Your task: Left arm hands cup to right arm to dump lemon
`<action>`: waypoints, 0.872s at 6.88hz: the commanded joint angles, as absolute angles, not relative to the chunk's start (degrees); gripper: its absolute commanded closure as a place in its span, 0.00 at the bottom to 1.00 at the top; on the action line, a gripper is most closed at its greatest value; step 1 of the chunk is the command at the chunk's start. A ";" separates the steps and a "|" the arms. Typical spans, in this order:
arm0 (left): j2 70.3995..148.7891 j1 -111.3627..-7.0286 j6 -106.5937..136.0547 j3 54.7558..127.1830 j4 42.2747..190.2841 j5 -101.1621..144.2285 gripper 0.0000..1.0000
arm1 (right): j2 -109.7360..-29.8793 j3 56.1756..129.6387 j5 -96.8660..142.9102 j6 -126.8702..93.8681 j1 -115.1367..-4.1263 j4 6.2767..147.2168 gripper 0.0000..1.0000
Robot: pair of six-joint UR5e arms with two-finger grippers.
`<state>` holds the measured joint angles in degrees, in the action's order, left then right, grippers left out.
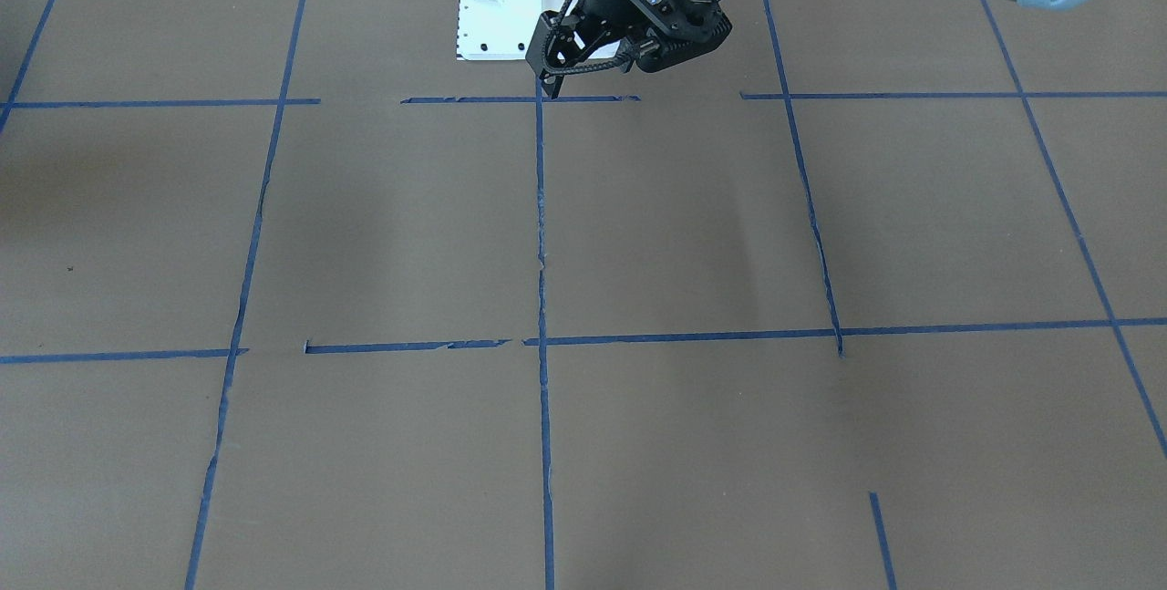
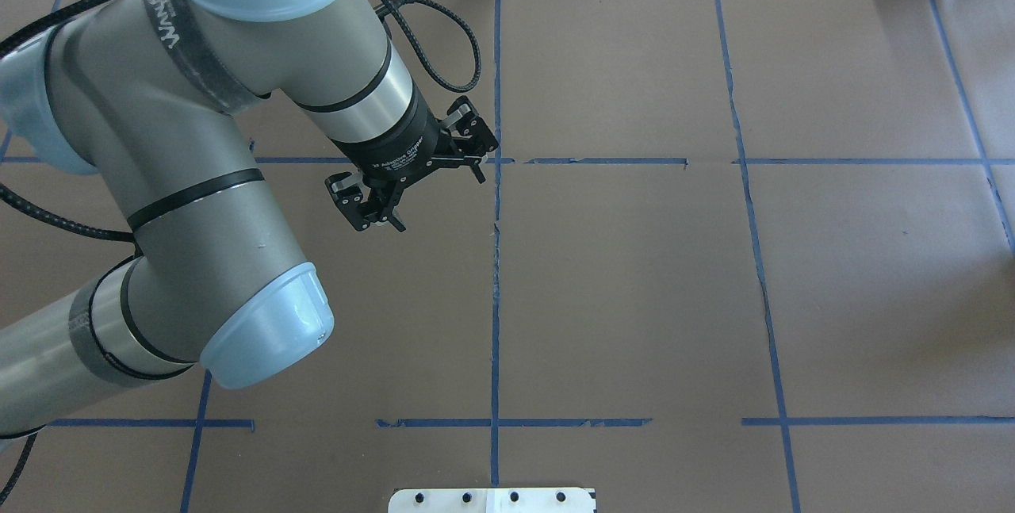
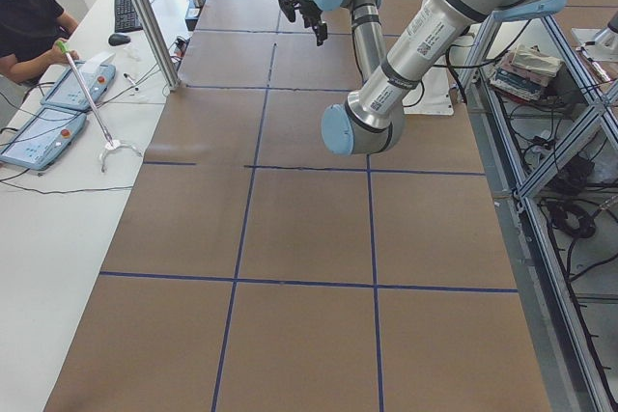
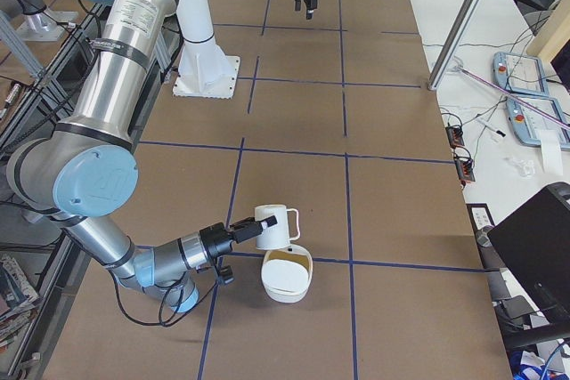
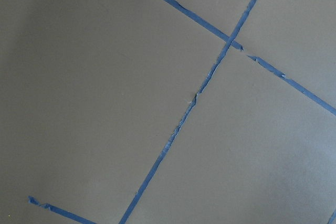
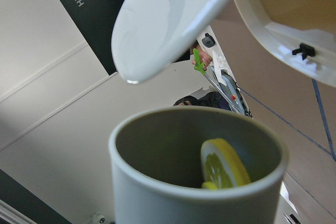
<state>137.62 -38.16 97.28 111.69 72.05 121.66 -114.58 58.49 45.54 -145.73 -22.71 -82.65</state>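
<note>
Exterior right cam: right arm reaches low along the table towards the bowl
Cup: in the air at the tip of the right gripper, right over the bowl's rim, handle pointing away from the gripper; can't tell if it touches the bowl
Lemon: a yellow slice, sitting inside the cup and leaning on its grey wall, so not in the bowl
Right gripper: fingers meet the cup's side, and they're clamped on it
Left gripper: fingers spread wide with nothing between them, hanging over bare table, well apart from the bowl, at the table's other end
Bowl: white, on the table, brownish inside, nothing in it that I can make out
</note>
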 commanded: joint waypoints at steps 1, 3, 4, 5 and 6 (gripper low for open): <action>137.72 -38.14 97.29 112.32 71.90 119.11 0.00 | -114.09 57.75 44.14 -149.06 -22.68 -82.71 0.98; 137.90 -38.14 97.38 112.76 71.81 119.00 0.00 | -113.64 57.66 42.37 -151.76 -21.98 -82.71 0.98; 137.81 -38.06 97.38 112.76 71.81 119.00 0.00 | -113.29 57.57 41.23 -154.05 -21.62 -82.79 0.98; 137.90 -38.14 97.38 112.76 71.81 118.92 0.00 | -112.59 57.57 41.05 -158.25 -21.62 -83.40 0.98; 137.99 -38.14 97.30 112.76 71.37 118.74 0.00 | -112.59 57.57 38.96 -159.25 -21.27 -85.32 0.98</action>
<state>137.90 -38.12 97.36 112.75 71.70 118.91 -112.84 57.59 40.74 -156.92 -21.59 -83.68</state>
